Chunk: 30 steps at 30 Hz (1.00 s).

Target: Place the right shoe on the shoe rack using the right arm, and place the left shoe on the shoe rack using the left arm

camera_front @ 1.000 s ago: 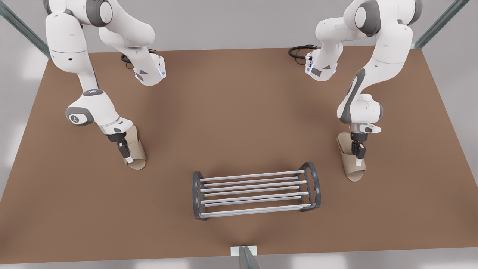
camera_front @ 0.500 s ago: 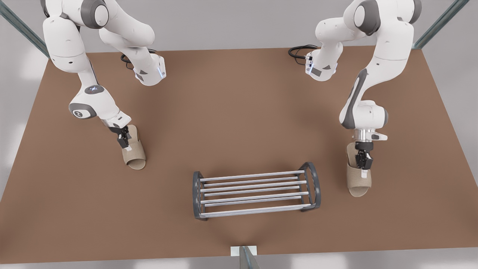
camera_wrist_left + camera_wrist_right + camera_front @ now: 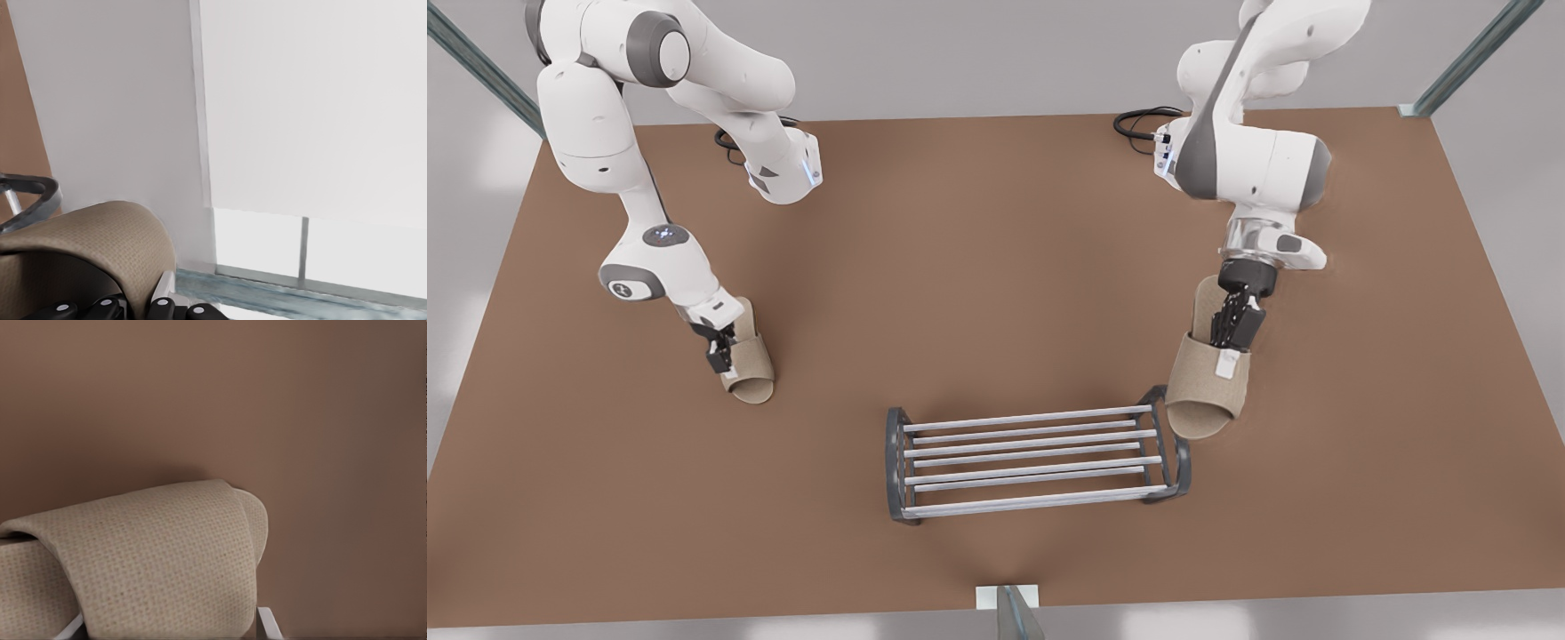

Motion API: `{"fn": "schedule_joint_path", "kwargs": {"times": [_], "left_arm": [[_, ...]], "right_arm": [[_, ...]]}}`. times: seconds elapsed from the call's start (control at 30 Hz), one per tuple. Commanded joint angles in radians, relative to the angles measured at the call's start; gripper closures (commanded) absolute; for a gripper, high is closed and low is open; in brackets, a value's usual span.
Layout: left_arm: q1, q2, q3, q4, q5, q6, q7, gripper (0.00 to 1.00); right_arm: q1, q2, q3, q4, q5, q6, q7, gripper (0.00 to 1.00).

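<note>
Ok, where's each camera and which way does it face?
Front view: above the table, looking down on the shoe rack; both arms show, left gripper holding the left shoe, right gripper at the right shoe.
Left wrist view: on the left wrist, facing past its shoe to the rack's end and a wall; fingers show.
Right wrist view: on the right wrist, facing its shoe and the table.
Shared: front and left wrist both show the rack.
</note>
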Motion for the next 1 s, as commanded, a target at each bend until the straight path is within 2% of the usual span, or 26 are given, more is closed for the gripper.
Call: {"fn": "schedule_joint_path", "kwargs": {"times": [0.0, 0.03, 0.1, 0.13, 0.2, 0.3, 0.33, 0.37, 0.47, 0.5, 0.53, 0.63, 0.77, 0.8, 0.87, 0.93, 0.97], "left_arm": [[-0.102, -0.002, -0.005, 0.007, -0.234, 0.223, -0.255, 0.79], [-0.158, 0.018, -0.003, 0.024, -0.227, 0.231, -0.255, 0.79], [-0.237, 0.147, 0.011, 0.16, -0.171, 0.272, -0.255, 0.79], [-0.262, 0.198, 0.011, 0.209, -0.168, 0.289, -0.256, 0.79], [-0.408, 0.267, 0.14, 0.246, -0.171, 0.287, -0.273, 0.79], [-0.402, 0.379, 0.193, 0.355, -0.169, 0.278, -0.273, 0.79], [-0.4, 0.386, 0.207, 0.363, -0.152, 0.267, -0.273, 0.79], [-0.4, 0.396, 0.207, 0.363, -0.151, 0.255, -0.273, 0.79], [-0.405, 0.431, 0.207, 0.363, -0.108, 0.162, -0.272, 0.79], [-0.406, 0.442, 0.207, 0.363, -0.047, 0.134, -0.27, 0.79], [-0.406, 0.449, 0.209, 0.363, -0.03, 0.103, -0.27, 0.79], [-0.4, 0.458, 0.23, 0.363, -0.023, 0.073, -0.27, 0.79], [-0.389, 0.478, 0.275, 0.403, -0.017, 0.056, -0.27, 0.79], [-0.389, 0.485, 0.275, 0.403, -0.017, 0.053, -0.27, 0.79], [-0.389, 0.486, 0.275, 0.404, -0.017, 0.053, -0.27, 0.64], [-0.389, 0.485, 0.278, 0.403, -0.01, 0.053, -0.269, 0.0], [-0.389, 0.483, 0.278, 0.395, 0.006, 0.053, -0.264, 0.0]], "right_arm": [[0.0, 0.004, 0.002, 0.005, 0.005, -0.004, 0.068, 0.11], [0.0, 0.004, 0.014, 0.016, 0.005, -0.001, 0.068, 0.11], [-0.001, 0.017, 0.028, 0.027, 0.005, 0.007, 0.068, 0.11], [0.0, 0.018, 0.031, 0.031, 0.005, 0.007, 0.068, 0.16], [-0.001, 0.018, 0.036, 0.039, 0.005, 0.01, 0.068, 0.35], [-0.011, 0.017, 0.036, 0.048, 0.006, 0.021, 0.068, 0.52], [-0.012, 0.009, 0.036, 0.079, 0.006, 0.047, 0.068, 0.6], [-0.012, 0.009, 0.036, 0.088, 0.006, 0.052, 0.068, 0.63], [-0.012, 0.008, 0.036, 0.165, 0.02, 0.091, 0.074, 0.65], [-0.012, 0.014, 0.036, 0.177, 0.021, 0.098, 0.074, 0.74], [-0.012, 0.018, 0.036, 0.191, 0.041, 0.118, 0.074, 0.79], [-0.008, 0.008, 0.037, 0.226, 0.044, 0.119, 0.074, 0.79], [0.009, -0.034, 0.075, 0.381, 0.064, 0.108, 0.12, 0.79], [0.04, -0.063, 0.094, 0.387, 0.077, 0.052, 0.163, 0.79], [0.072, -0.106, 0.127, 0.387, 0.152, -0.026, 0.192, 0.79], [0.072, -0.187, 0.244, 0.363, 0.304, -0.194, 0.193, 0.79], [0.072, -0.213, 0.304, 0.352, 0.383, -0.286, 0.193, 0.79]]}}
